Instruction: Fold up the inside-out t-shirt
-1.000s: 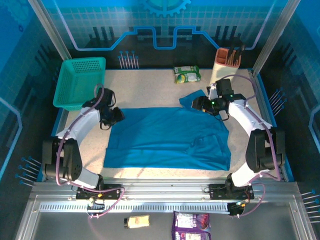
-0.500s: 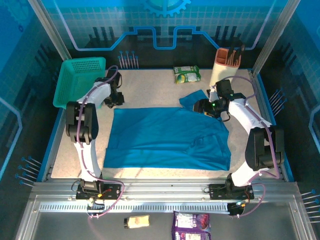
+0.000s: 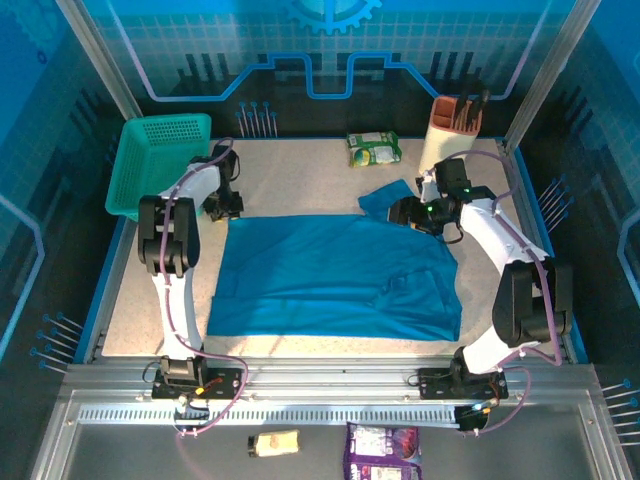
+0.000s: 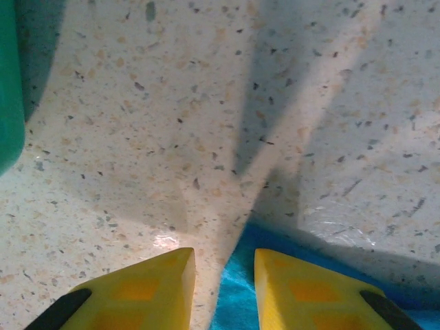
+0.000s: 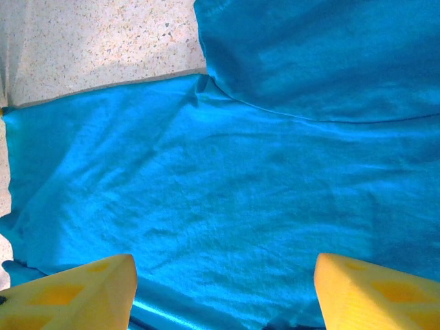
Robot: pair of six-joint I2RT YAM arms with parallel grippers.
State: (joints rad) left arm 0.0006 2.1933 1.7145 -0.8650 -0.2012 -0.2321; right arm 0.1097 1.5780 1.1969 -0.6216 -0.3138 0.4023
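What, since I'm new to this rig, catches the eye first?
A medium-blue t-shirt lies on the speckled table with its near side folded over. The right gripper hovers open above its far-right sleeve; the left gripper sits at its far-left corner, beside a teal mesh basket.

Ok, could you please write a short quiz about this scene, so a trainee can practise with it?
1. True or false: the t-shirt lies inside the teal basket.
2. The right gripper is: A) shut on cloth; B) open above the t-shirt; C) shut on the basket.
3. Fill in: the left gripper is at the t-shirt's far ____ corner.
Key: 1 false, it is on the table; 2 B; 3 left.
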